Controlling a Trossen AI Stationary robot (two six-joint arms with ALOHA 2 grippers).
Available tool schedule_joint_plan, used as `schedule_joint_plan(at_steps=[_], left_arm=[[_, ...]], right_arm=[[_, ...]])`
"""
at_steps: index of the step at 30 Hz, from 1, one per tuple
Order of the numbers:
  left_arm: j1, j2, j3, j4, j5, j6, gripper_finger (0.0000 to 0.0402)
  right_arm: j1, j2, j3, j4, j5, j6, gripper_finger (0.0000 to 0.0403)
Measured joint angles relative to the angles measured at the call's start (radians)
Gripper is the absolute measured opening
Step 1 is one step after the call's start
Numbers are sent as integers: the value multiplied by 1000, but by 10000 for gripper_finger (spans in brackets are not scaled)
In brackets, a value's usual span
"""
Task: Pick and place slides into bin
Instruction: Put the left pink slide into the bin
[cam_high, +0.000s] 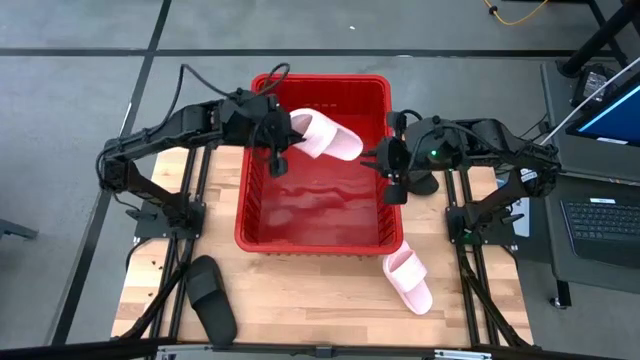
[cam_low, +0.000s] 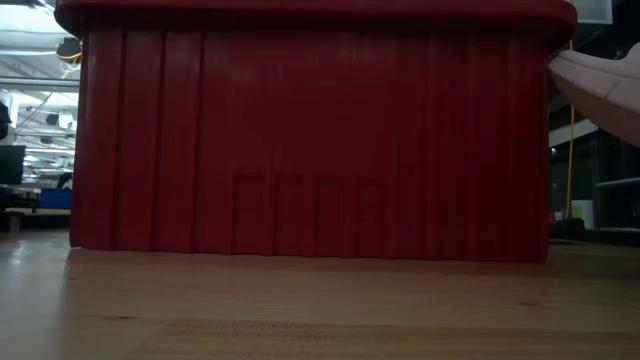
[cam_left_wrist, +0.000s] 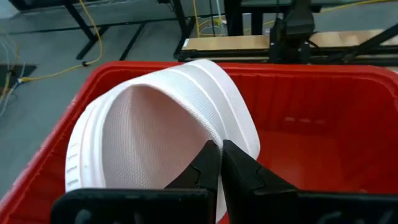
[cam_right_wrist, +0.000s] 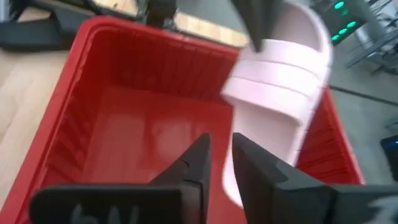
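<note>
Left gripper: clamped on the edge of a pink slide, held over the far part of the red bin; right gripper: fingers slightly apart, empty, above the bin's right rim. Slides: probably light, bendy foam, best pinched at strap or sole edge. Remaining: pink slide near right of the bin, black slide near left, another black slide right of the bin, partly under the right arm; nothing blocks the near two.

We see a light wooden tabletop standing on a grey floor crossed by dark lines. At the right edge of the high view sit a laptop and a monitor; a yellow cable lies top right.
</note>
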Motion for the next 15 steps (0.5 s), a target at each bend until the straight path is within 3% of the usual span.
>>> schedule_joint_plan(at_steps=[7, 15], left_arm=[[78, 73, 0, 106, 85, -8, 3], [171, 151, 0, 151, 84, -58, 3]], right_arm=[[-8, 0, 0, -51, -54, 0, 8], [-18, 0, 0, -127, -53, 24, 4]])
